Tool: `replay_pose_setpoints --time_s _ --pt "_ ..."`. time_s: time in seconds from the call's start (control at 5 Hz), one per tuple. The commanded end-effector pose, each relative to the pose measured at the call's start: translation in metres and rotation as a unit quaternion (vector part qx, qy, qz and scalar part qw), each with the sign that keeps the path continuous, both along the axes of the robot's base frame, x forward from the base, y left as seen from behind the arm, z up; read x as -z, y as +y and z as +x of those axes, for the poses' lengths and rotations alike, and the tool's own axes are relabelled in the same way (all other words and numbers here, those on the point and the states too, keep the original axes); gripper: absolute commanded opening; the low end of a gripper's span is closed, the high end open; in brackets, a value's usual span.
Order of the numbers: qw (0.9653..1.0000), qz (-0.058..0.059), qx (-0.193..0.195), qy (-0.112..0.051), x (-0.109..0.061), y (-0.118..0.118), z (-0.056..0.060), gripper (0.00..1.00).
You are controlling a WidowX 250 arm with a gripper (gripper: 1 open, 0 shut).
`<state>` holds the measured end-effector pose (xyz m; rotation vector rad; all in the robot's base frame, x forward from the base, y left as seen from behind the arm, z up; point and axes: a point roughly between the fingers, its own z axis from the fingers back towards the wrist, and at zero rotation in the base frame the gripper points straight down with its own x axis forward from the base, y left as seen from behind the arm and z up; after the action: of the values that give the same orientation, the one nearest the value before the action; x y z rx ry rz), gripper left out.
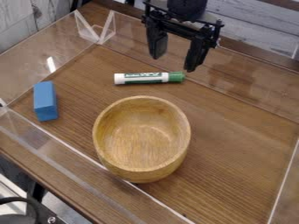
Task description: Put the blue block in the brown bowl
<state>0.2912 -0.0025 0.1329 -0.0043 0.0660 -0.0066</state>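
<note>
The blue block (45, 100) lies flat on the wooden table at the left, close to the clear side wall. The brown bowl (142, 136) stands upright and empty in the front middle, to the right of the block. My gripper (173, 52) hangs at the back of the table, above and behind the bowl, far from the block. Its two dark fingers (195, 56) point down with a wide gap between them, open and holding nothing.
A white-and-green marker pen (149, 78) lies on its side just below the gripper, between it and the bowl. Low clear acrylic walls (70, 162) ring the wooden table (239, 131). A clear folded stand (96, 29) sits at the back left.
</note>
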Motion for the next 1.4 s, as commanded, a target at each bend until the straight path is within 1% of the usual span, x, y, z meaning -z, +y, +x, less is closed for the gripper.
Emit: replay_pose_setpoints --time_s 0.0,0.2,0.4,0.6,0.8,1.0,1.2 --pt "0.9999 0.001 -0.013 0.006 0.003 0.007 -0.006 1.00" --pt "0.9991 0.002 -0.042 0.006 0.002 0.024 -0.017 1.00" --pt "0.9963 0.003 -0.086 -0.005 -0.005 0.052 -0.034 1.00" --pt "0.9899 0.005 -0.140 -0.023 -0.009 0.090 -0.052 1.00" --pt "0.9788 0.005 -0.201 -0.038 -0.007 0.125 -0.066 1.00" --pt "0.9642 0.001 -0.259 -0.054 0.000 0.155 -0.083 1.00" --pt "0.9542 -0.003 -0.293 -0.060 0.013 0.178 -0.096 1.00"
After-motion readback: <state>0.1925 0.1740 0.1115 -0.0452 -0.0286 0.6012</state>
